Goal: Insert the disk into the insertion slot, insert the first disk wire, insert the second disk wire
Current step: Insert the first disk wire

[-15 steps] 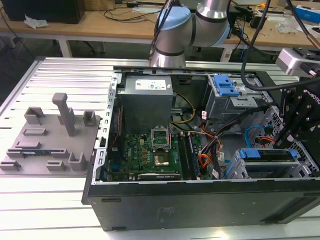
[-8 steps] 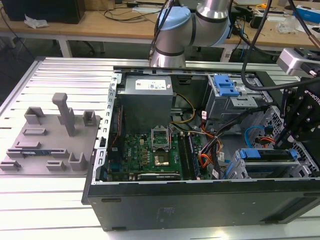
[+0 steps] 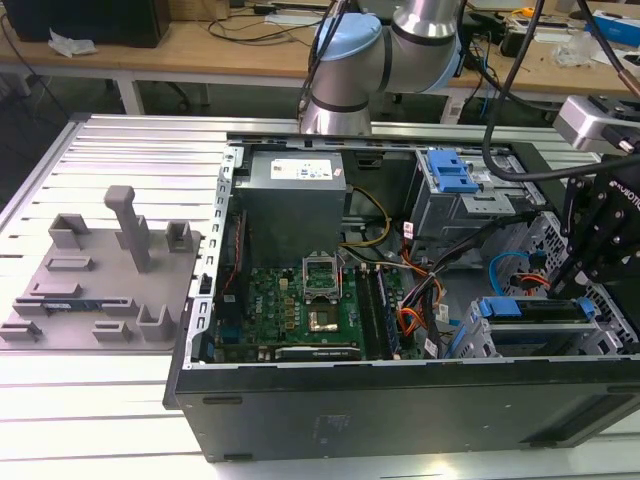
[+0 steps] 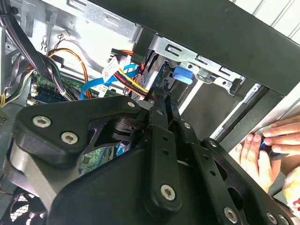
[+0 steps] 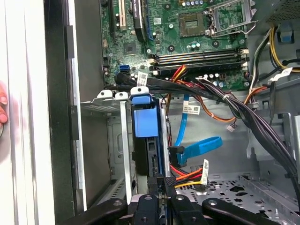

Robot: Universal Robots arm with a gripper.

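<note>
Disk [image 5: 143, 123] seated on edge inside insertion slot [image 5: 96, 108] — blue frame outward. Gripper [image 5: 158, 188] clenched, tips at black plug [image 5: 169, 181] of red-and-yellow wires [image 5: 190, 177]. Best held square to the socket, pressed straight — no twisting.

The disk [image 5: 144, 123] sits in the insertion slot [image 5: 96, 108], with its blue carrier end toward the green motherboard [image 5: 187, 28]. At the disk's other end the gripper [image 5: 160, 183] has its fingers drawn together, touching a black plug [image 5: 169, 180] with red and yellow wires. A blue flat cable [image 5: 199, 146] lies just beside.
</note>
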